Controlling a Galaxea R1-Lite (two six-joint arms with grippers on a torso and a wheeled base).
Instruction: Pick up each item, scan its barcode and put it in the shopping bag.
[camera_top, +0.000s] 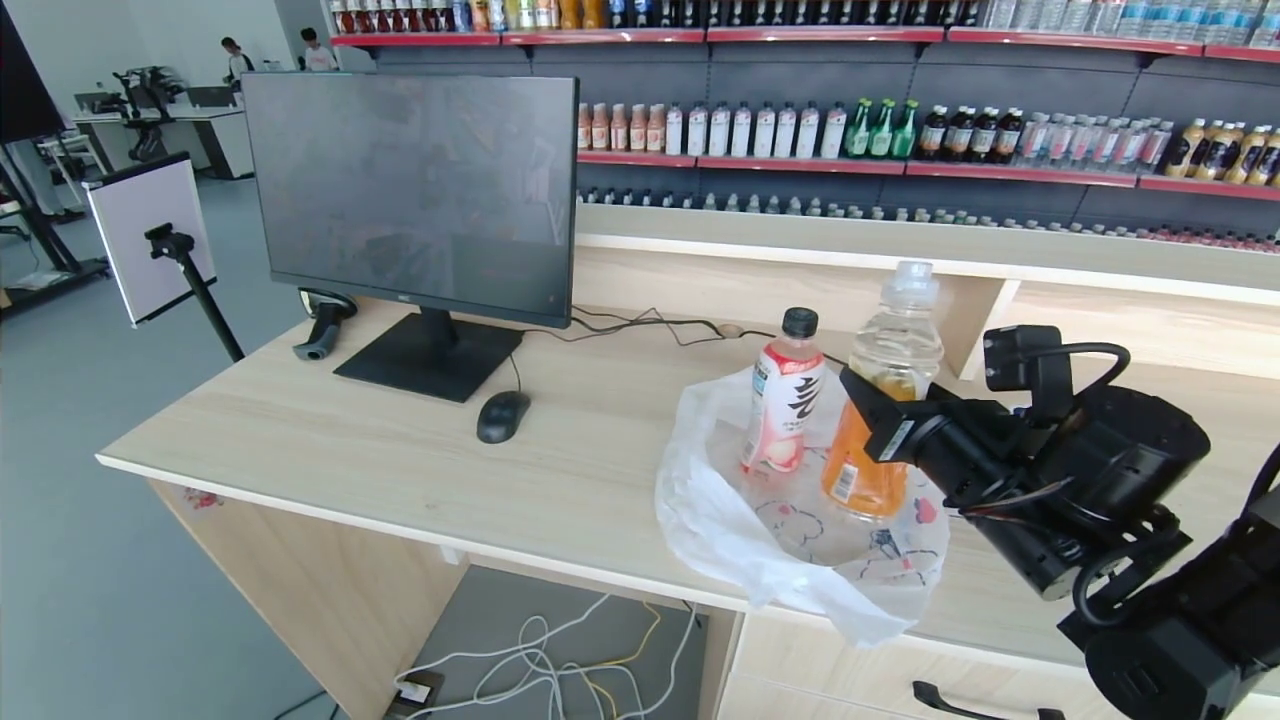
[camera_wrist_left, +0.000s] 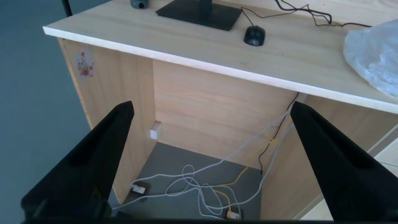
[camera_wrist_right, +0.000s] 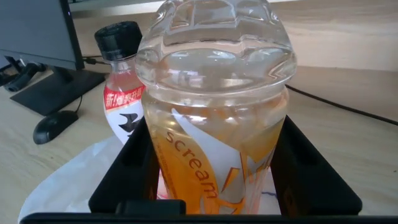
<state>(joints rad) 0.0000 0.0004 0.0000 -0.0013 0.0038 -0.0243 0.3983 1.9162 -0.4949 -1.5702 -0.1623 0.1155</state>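
— Orange below, clear and ribbed above, pale-capped: logged as drink bottle (camera_top: 897, 335). Upright in open shopping bag (camera_top: 720, 520), at 3 o'clock of pink bottle (camera_top: 785, 400).
— Clamped at label height between fingers of right gripper (camera_wrist_right: 217, 186). Looks like bagging step, nearly done. Next, probably: spread fingers, withdraw straight, avoid tipping either bottle. Also noted: left gripper (camera_wrist_left: 210, 106) below counter (camera_wrist_left: 186, 46), fingers wide apart, holding nothing.

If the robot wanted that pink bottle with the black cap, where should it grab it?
Likely its straight labelled middle, below the narrowing neck, coming in level from the robot's left. The pink bottle stands upright in the shopping bag, and the orange bottle in the right hand crowds its other side.
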